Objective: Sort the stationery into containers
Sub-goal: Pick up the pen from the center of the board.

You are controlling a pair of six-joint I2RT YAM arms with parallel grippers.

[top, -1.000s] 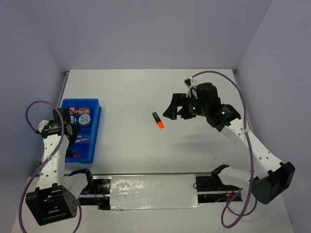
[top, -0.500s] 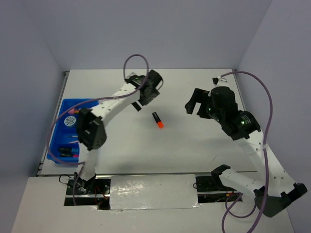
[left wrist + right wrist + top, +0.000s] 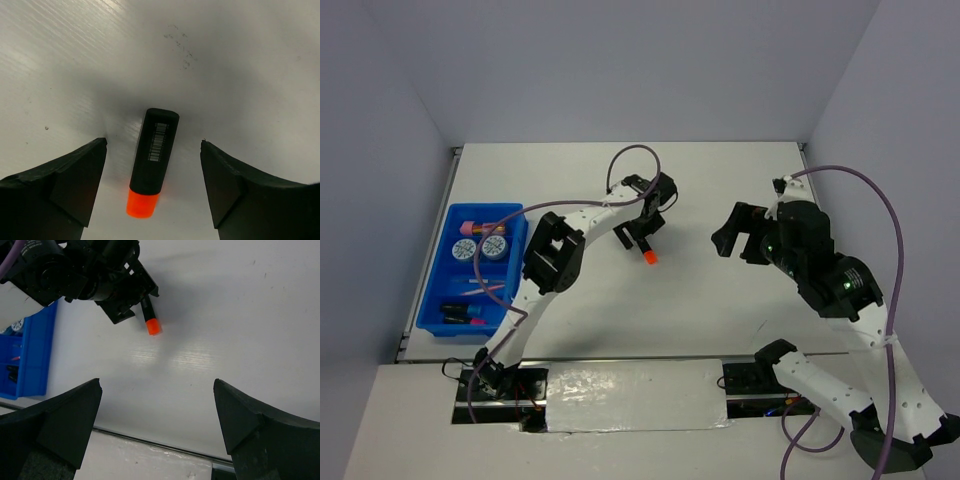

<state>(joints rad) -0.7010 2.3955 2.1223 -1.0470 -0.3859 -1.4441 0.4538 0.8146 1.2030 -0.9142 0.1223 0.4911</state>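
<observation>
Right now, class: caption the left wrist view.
Open left gripper straddles the orange-capped black highlighter lying on the table.

Orange-ended black highlighter (image 3: pixel 152 162) lies flat, well apart from blue tray (image 3: pixel 485 209).

highlighter (image 3: pixel 648 258): from above, black body mostly covered by left pincer (image 3: pixel 640 240)
tray (image 3: pixel 37 355): cut by right wrist view's left edge
small items (image 3: pixel 468 312) inside: too tiny to identify

A white desk (image 3: pixel 720 190) is enclosed on three sides by pale grey walls (image 3: pixel 620 70), a crinkled silvery strip (image 3: pixel 635 395) is laid along its near edge, and faint dark specks (image 3: pixel 182 47) are seen on its surface.
</observation>
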